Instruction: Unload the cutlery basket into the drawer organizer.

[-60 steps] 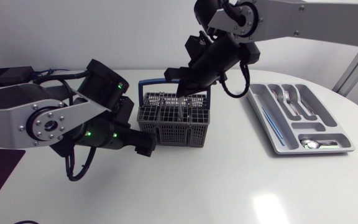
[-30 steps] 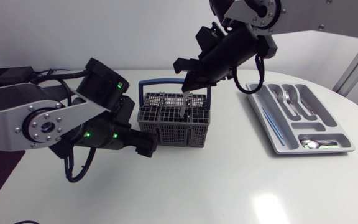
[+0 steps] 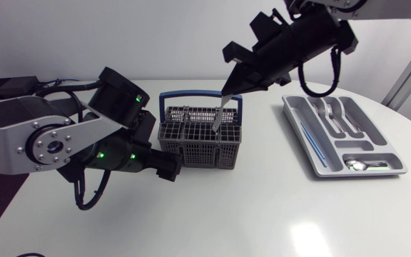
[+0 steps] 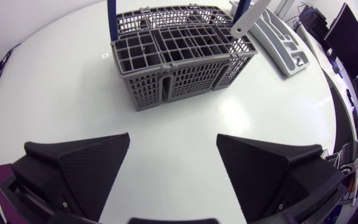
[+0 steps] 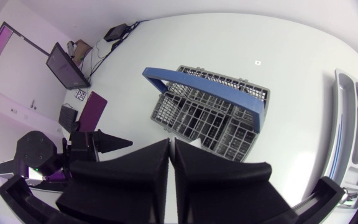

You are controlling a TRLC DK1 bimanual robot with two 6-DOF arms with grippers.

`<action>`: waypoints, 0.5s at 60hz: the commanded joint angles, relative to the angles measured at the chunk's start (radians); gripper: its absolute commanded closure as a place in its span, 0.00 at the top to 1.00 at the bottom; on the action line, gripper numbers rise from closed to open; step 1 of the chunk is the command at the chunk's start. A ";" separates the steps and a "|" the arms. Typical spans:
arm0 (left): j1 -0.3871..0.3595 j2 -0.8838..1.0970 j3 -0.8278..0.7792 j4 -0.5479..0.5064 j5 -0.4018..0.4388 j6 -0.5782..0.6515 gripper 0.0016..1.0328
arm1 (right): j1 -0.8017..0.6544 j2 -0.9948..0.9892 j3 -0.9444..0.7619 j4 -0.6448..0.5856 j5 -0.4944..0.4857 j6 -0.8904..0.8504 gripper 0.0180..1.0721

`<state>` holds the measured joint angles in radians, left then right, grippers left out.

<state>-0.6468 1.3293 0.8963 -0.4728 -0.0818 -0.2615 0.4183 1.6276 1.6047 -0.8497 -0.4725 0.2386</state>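
Right claw [image 3: 227, 91] pinched shut on utensil [image 3: 217, 114], tip just over basket [image 3: 198, 150] rim. Risk: tip snags grid, drags basket, or utensil twists out of grip. Left claw [image 4: 173, 140] wide open, empty, beside basket, not bracing it. Organizer [image 3: 385, 148] well right of basket.

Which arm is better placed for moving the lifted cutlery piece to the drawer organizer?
Right. The right gripper is shut on the cutlery piece over the cutlery basket, and the drawer organizer lies on that arm's side. The left gripper is open and empty, facing the basket.
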 commanded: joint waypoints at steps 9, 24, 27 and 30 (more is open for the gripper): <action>-0.011 -0.018 -0.011 -0.004 0.008 -0.008 0.95 | -0.067 -0.106 -0.048 -0.080 0.011 -0.047 0.06; -0.014 -0.021 -0.005 -0.010 0.008 -0.016 0.95 | -0.202 -0.227 -0.167 -0.129 0.098 -0.128 0.06; -0.016 -0.021 -0.005 -0.010 0.008 -0.016 0.95 | -0.237 -0.245 -0.196 -0.134 0.114 -0.150 0.06; -0.016 -0.022 -0.005 -0.010 0.008 -0.018 0.95 | -0.273 -0.259 -0.227 -0.140 0.132 -0.177 0.06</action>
<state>-0.6521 1.3281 0.8963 -0.4736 -0.0822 -0.2653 0.1886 1.3922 1.4357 -0.9707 -0.3607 0.1101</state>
